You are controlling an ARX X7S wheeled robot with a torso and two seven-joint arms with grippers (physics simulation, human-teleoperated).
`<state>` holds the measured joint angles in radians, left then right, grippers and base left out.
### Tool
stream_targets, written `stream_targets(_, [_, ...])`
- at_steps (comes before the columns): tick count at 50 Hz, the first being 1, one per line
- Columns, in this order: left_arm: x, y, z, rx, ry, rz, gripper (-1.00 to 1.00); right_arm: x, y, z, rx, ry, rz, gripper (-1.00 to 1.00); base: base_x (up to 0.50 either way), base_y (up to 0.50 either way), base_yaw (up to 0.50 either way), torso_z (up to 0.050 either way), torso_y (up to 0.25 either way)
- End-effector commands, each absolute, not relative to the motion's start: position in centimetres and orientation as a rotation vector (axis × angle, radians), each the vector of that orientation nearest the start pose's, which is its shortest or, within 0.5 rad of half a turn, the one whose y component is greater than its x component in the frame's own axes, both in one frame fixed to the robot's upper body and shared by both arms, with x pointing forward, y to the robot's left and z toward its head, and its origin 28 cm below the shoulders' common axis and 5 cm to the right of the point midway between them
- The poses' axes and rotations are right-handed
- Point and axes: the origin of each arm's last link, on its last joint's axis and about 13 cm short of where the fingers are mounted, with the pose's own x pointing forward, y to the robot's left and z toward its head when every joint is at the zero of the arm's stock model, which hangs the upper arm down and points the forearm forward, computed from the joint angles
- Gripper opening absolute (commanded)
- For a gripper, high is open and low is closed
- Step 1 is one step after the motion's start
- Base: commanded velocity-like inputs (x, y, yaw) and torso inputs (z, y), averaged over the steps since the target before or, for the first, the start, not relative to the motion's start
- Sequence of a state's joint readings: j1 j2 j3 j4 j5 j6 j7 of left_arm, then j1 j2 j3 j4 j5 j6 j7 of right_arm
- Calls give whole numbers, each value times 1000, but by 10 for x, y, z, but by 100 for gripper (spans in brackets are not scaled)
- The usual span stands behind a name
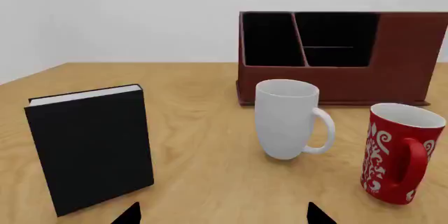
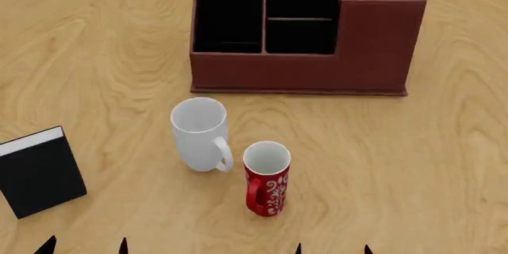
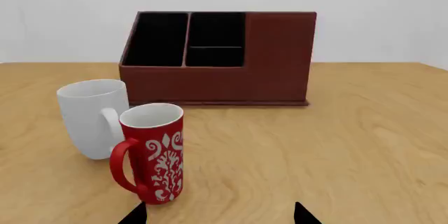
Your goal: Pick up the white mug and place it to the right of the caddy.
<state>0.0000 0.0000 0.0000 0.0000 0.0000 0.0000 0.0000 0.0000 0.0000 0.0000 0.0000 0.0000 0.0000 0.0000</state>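
white mug, glossy unlabelled ceramic, stands upright on the wood-grain surface before the leather-look caddy; both my pincers are spread, empty.

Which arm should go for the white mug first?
Probably left. In the head view the white mug stands left of centre, with the red mug between it and the right end effector.

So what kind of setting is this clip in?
Likely a simulated desk or office tabletop: a leather-look caddy with compartments, a black book standing upright, and a white mug on light wood.
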Motion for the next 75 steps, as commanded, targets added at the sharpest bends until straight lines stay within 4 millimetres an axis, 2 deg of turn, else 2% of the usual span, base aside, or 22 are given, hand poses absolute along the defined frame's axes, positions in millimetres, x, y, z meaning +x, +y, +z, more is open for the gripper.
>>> stream_targets(1, [211, 208, 13, 0, 0, 11, 100, 210, -96, 13, 0, 0, 0, 100, 0, 0, 0, 0, 0])
stream_targets(2, [210, 205, 13, 3, -4, -9, 100, 214, -99, 14, 93, 14, -150, 100, 0, 0, 0, 0, 0])
stream_targets(3, [210, 205, 13, 8, 0, -4, 100, 211, -99, 17, 121, -72, -20, 100, 0, 0, 0, 0, 0])
stream_targets(4, [210, 205, 13, 16, -1, -3, 100, 211, -99, 16, 118, -11, -45, 100, 0, 0, 0, 0, 0])
stream_targets(6, [209, 205, 12, 18, 0, -8, 100, 209, -100, 15, -1, 52, -119, 100, 0, 0, 0, 0, 0])
stream_targets(13, [205, 204, 19, 8, -7, -26, 100, 203, -107, 20, 40, 51, -61, 100, 0, 0, 0, 0, 0])
stream_targets(28, [208, 206, 73, 55, -109, -37, 100, 200, -128, 95, -55, 16, -52, 100, 0, 0, 0, 0, 0])
stream_targets(41, [211, 204, 94, 57, -140, -68, 100, 207, -136, 132, -115, -21, -62, 100, 0, 0, 0, 0, 0])
stream_targets(61, [211, 201, 123, 86, -201, -82, 100, 212, -140, 165, -162, -56, -60, 100, 0, 0, 0, 0, 0])
stream_targets(75, [211, 200, 129, 88, -218, -87, 100, 210, -140, 171, -174, -68, -63, 100, 0, 0, 0, 0, 0])
